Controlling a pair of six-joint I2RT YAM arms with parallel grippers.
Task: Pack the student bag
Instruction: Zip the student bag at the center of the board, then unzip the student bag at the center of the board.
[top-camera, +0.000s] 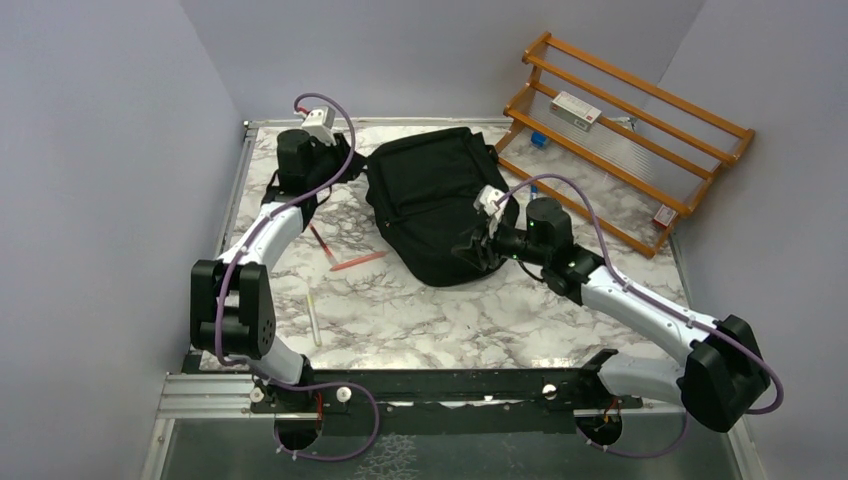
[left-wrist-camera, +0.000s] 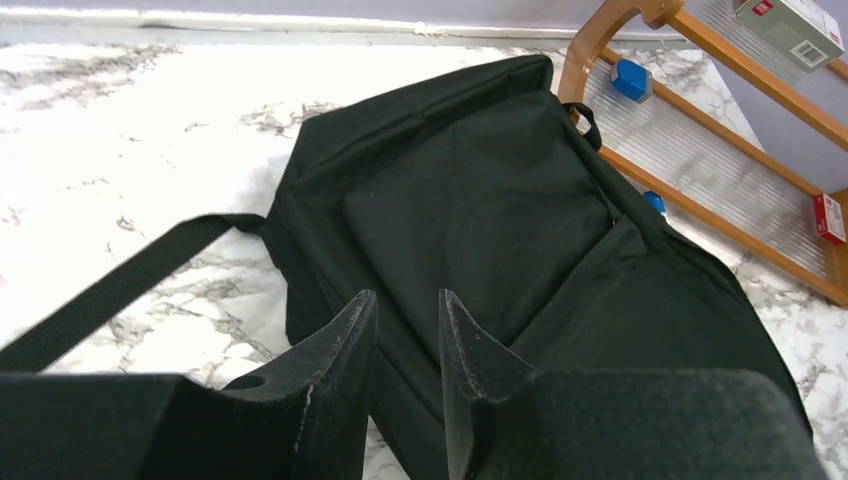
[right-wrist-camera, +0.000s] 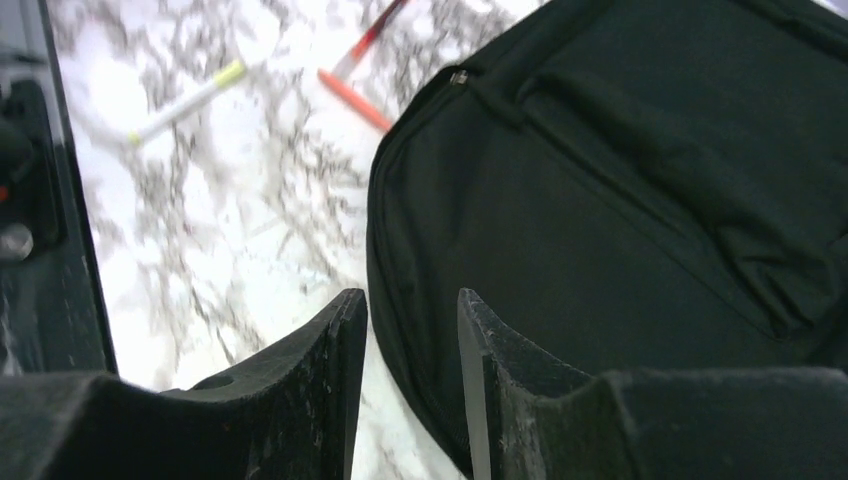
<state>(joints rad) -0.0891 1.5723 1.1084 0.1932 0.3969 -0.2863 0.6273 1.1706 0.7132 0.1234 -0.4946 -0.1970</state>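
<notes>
The student bag (top-camera: 428, 195) is a large black fabric backpack lying flat in the middle of the marble table. It fills the left wrist view (left-wrist-camera: 480, 220) and the right wrist view (right-wrist-camera: 620, 200). My left gripper (top-camera: 352, 166) hovers at the bag's far left edge; its jaws (left-wrist-camera: 408, 300) stand a little apart with nothing between them. A black strap (left-wrist-camera: 120, 285) trails left on the table. My right gripper (top-camera: 470, 248) is at the bag's near right edge; its jaws (right-wrist-camera: 410, 300) stand a little apart above the bag's rim, empty.
An orange pen (top-camera: 357, 262), a red-and-white pen (top-camera: 322, 241) and a white marker with a yellow cap (top-camera: 313, 320) lie left of the bag. An orange wooden rack (top-camera: 620, 130) with small boxes stands at the back right, close to the bag's top.
</notes>
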